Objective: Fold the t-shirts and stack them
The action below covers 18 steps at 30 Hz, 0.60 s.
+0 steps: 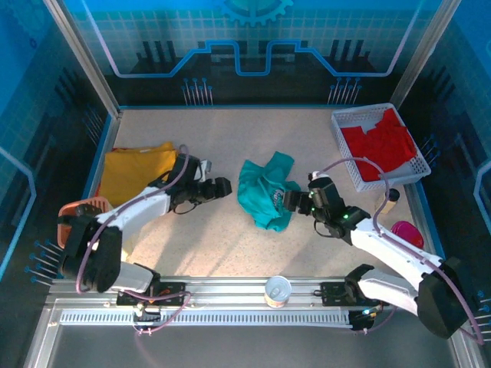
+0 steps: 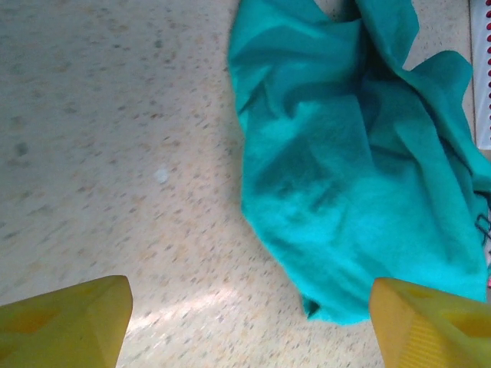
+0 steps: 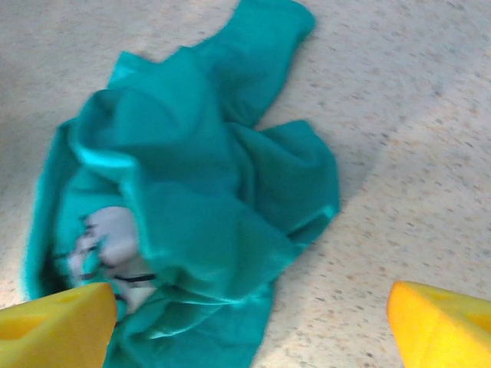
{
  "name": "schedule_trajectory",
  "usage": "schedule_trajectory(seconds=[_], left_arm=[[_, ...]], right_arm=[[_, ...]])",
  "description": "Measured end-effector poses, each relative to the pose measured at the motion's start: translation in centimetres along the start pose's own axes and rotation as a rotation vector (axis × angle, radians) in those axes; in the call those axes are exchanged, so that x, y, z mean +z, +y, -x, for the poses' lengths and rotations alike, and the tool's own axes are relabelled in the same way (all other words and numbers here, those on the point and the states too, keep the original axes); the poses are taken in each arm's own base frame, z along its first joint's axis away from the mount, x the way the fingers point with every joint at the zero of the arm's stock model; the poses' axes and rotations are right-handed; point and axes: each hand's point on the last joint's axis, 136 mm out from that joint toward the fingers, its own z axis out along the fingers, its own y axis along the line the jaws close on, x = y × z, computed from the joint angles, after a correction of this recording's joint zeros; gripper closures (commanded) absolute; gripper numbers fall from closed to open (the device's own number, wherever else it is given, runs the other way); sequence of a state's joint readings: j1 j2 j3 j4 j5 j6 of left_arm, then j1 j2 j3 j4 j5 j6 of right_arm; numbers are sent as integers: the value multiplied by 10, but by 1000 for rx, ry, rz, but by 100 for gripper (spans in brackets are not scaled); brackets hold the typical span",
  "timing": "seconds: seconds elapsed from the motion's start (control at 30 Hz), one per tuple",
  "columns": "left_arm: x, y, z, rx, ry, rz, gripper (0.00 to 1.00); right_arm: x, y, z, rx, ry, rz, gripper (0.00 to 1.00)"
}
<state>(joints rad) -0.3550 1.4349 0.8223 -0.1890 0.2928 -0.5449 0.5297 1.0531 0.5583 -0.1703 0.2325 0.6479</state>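
Teal t-shirt (image 1: 266, 192) lies crumpled mid-surface, print partly buried in folds. Left fingers (image 1: 224, 186) spread wide, empty, just beside its left edge. Right fingers (image 1: 288, 201) spread wide, empty, at its right edge.

Step judged: flatten before folding. Pinch single layer at opposite hems, draw apart, avoid bunched middle.

Room: bare surface toward near edge. Mustard t-shirt (image 1: 138, 172) along left edge. Red t-shirt (image 1: 386, 140) in mesh basket (image 1: 349, 126), far-right corner. Cup (image 1: 278, 291) at near edge.

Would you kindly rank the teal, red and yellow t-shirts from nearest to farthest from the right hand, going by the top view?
From the right hand:
1. Teal t-shirt, crumpled in the middle, right beside the hand.
2. Red t-shirt, in the white basket at the far right.
3. Yellow t-shirt, over at the left edge.
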Motion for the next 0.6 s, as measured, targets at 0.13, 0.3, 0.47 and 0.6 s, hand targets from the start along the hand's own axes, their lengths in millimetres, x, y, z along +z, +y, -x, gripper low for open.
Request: schedule_trajectory(seconds=[0.13,0.3,0.47,0.6], left_arm=[[19,-37,9,64,14,-46,19],[28,-65,8,108,14,-96,19],[24,-58,2,92,13,-79,19],[5,-50,-8,90,3,-49,18]], right_arm=[[11,-19,-17,86,44,32,18],[26,-5,-26,90,105,142,18],[42,15,-22,64,138,230,34],[57,22,-13,73,138,260,65]])
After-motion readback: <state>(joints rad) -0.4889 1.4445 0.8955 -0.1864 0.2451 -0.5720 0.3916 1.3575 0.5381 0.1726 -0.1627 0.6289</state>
